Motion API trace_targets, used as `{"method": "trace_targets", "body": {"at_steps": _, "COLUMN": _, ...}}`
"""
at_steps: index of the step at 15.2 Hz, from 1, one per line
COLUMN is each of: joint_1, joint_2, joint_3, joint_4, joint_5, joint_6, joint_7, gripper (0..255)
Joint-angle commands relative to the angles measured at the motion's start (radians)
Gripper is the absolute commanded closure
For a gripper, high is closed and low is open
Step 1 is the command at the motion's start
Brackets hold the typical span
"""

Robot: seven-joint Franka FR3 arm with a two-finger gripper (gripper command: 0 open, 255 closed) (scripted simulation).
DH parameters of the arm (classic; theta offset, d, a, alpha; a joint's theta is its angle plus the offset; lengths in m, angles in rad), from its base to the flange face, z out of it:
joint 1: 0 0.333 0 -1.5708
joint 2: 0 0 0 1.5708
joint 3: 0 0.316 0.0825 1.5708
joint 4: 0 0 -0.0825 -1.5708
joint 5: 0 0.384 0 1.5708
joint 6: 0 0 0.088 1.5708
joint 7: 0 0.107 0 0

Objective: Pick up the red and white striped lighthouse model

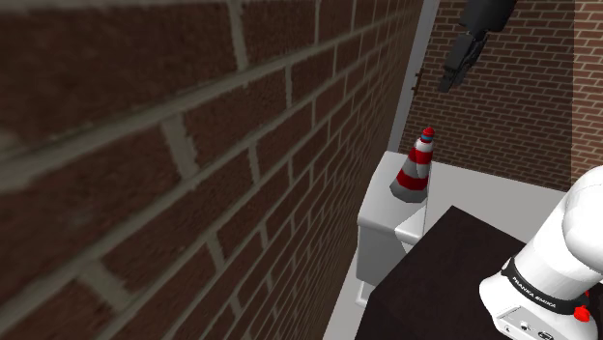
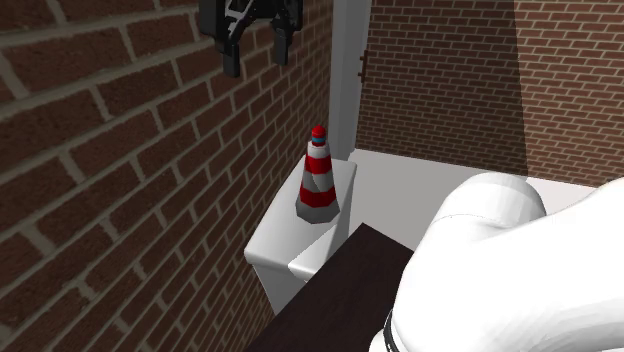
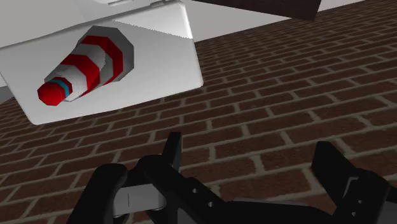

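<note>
Brick wall (image 1: 145,145): it runs along the shoulder view's left, close beside everything I work on. If I bring the hand down too far toward it, a finger could scrape the bricks.
Arm (image 1: 565,251): white, rising from the near right of the shoulder view and reaching far up and out. At this stretch I judge that small errors at the joints could show up large at the hand.
Stand (image 1: 454,280): a dark box with its corner just beside the white block. A low approach could catch the wrist on that corner.
White block (image 2: 285,235): a narrow, smooth top set against the wall. There is little room around the model, so a nudge could slide it over an edge.
Pincer (image 2: 256,58): all black, high above the block and well apart from it, with its jaws spread wide and nothing between them.
Lighthouse model (image 2: 317,180): red and white bands, red cap, standing upright near the middle of the block's top. It tapers upward, so I judge that closing near the tip could let it slip or tip over; one finger arriving first would topple it.
</note>
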Motion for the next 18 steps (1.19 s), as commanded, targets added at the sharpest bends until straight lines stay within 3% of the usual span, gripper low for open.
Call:
{"method": "trace_targets", "body": {"at_steps": 1, "joint_1": 0.0, "joint_2": 0.0, "joint_3": 0.0, "joint_4": 0.0, "joint_5": 0.0, "joint_6": 0.0, "joint_7": 0.0, "gripper": 0}}
{"method": "trace_targets", "body": {"at_steps": 9, "joint_1": -0.01, "joint_2": 0.106, "joint_3": -0.173, "joint_4": -0.066, "joint_5": -0.094, "joint_6": 0.111, "joint_7": -0.256, "gripper": 0}}
{"method": "trace_targets", "body": {"at_steps": 18, "joint_1": -0.004, "joint_2": 0.341, "joint_3": -0.365, "joint_4": -0.034, "joint_5": -0.154, "joint_6": 0.253, "joint_7": -0.546, "gripper": 0}}
